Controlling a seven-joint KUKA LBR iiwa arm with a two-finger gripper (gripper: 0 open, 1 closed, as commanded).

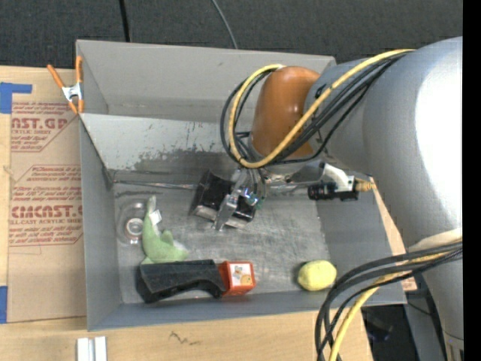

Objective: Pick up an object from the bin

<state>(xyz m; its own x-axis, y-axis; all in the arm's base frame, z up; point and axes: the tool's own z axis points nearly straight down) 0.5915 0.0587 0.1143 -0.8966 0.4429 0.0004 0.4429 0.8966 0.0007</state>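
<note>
One black block (209,194) just left of the tool (234,210), whose grip cannot be told.

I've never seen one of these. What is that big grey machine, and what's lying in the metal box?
That is a robot arm, seen by one camera looking down from above; it reaches in from the right. Its gripper, the grasping part, hangs over the middle of the grey metal bin. Along its near wall lie a soft green lump, a black handle-shaped tool with an orange end and a round yellow lump. Whether it holds anything, I cannot tell.
</note>
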